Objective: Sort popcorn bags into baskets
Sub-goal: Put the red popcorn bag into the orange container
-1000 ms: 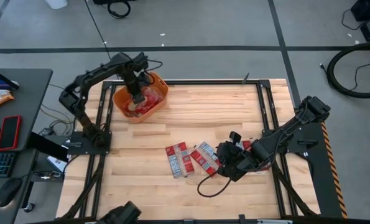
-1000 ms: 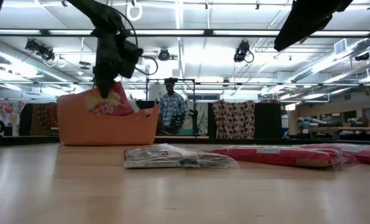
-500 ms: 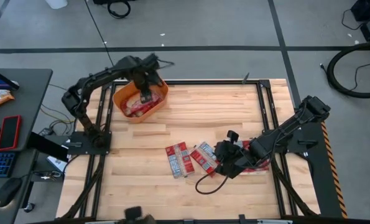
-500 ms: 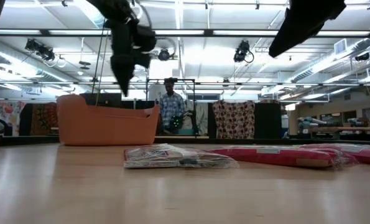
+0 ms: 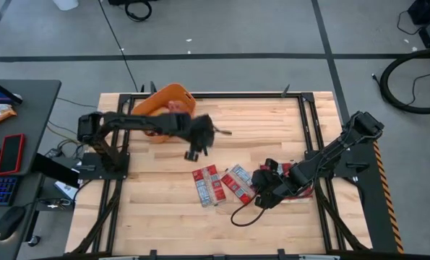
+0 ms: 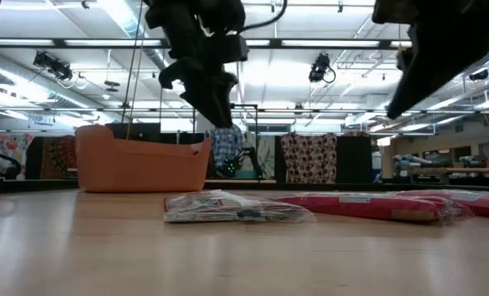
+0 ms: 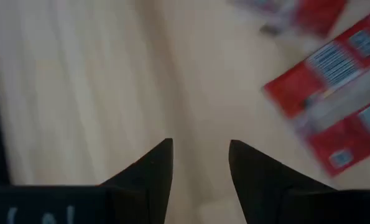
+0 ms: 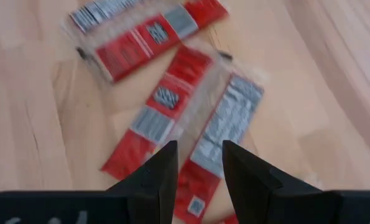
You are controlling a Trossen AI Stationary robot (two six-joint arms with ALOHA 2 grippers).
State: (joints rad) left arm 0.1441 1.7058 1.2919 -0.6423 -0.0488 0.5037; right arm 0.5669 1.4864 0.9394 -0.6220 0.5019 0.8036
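While both arms hang over the wooden table [image 5: 164, 188], no packet held in either. Left gripper [image 5: 193, 154] empty, fingers parted with bare wood showing between them, raised off the surface between the orange basket [image 5: 173, 96] and the loose popcorn bags [image 5: 209, 185]. Right gripper [image 5: 262, 199] also empty, fingers slightly apart, low over the bags near the table's right side.

Bags lying flat on the wood in a loose cluster near the middle and right: a pair side by side [image 8: 191, 124], one more just apart [image 8: 141, 34]. Basket at the far left corner, partly hidden by the left arm; a red packet partly visible inside.

Handling, judged from the look: thin, light, flat packets in glossy film, so probably slippery and floppy, crinkling rather than breaking. Low profile on the table [image 6: 232, 207], little edge to catch. Best taken across the short width near one end or at the sealed seam, fingers straddling a single bag. Risk: pinching two neighbours together, or sliding the bag along the wood.
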